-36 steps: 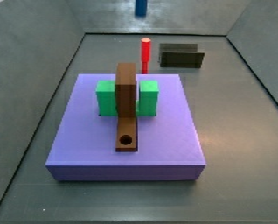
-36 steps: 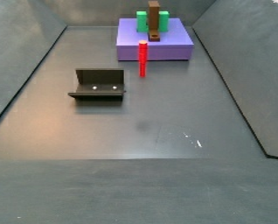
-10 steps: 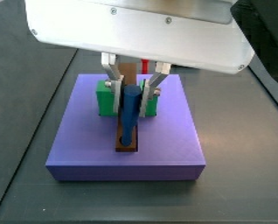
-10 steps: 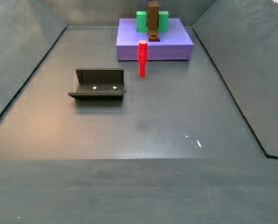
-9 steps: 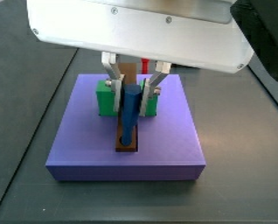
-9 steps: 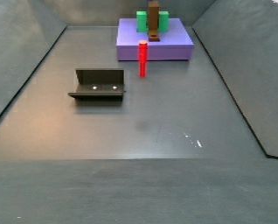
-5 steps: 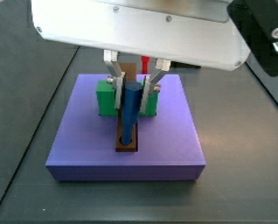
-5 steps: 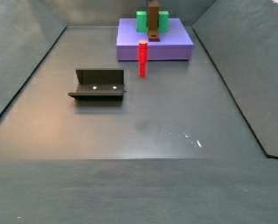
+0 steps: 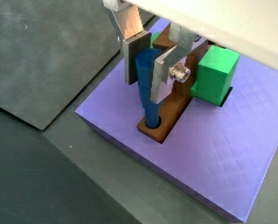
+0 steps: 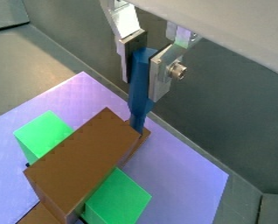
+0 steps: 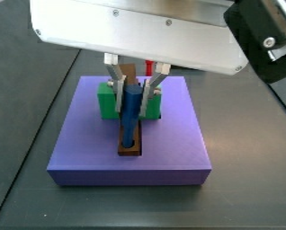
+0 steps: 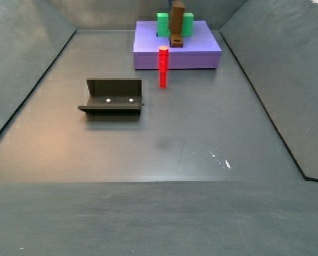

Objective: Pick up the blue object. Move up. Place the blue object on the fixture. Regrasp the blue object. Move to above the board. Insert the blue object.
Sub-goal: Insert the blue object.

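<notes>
Dark grey floor [image 12: 162, 150], grey walls [image 12: 28, 40] on all sides, even light

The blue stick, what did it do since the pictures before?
The tool, shut on the blue stick, came in over the brown board and eased the stick's tip down to the board's hole. The red peg, the fixture and the green blocks stayed put.

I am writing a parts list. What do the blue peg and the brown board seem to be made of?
The blue peg, held in the tool with its tip at the board's hole, looks like matte plastic: even colour, no grain. The brown board could be wood or plastic: flat brown, no grain visible.
</notes>
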Robot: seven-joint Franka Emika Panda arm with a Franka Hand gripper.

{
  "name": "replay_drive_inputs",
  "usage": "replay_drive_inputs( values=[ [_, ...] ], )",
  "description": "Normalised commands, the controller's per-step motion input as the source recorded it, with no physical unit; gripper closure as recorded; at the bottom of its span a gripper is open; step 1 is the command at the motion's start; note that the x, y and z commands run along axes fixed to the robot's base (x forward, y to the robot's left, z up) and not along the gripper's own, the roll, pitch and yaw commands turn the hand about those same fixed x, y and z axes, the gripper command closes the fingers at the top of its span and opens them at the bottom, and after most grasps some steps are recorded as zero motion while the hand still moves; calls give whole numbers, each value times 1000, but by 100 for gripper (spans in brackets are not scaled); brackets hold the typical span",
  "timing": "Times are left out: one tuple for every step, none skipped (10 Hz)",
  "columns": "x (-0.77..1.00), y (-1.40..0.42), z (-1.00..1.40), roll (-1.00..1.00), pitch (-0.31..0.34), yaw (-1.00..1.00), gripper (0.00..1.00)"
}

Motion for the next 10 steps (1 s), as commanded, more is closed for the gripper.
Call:
replay_drive_inputs(
  values=[
    [89, 0, -249, 44, 0, 43, 100],
    [134, 0, -274, 67, 0, 29, 100],
    [137, 0, -283, 77, 0, 23, 100],
    [129, 0, -289, 91, 0, 23, 100],
    [66, -6, -311, 119, 0, 34, 100],
    [0, -43, -443, 129, -6, 63, 100],
    [0, -63, -497, 120, -23, 74, 100],
    [0, -57, -509, 111, -21, 60, 100],
    [0, 0, -449, 39, 0, 14, 100],
    [0, 0, 0, 0, 0, 0, 100]
  ],
)
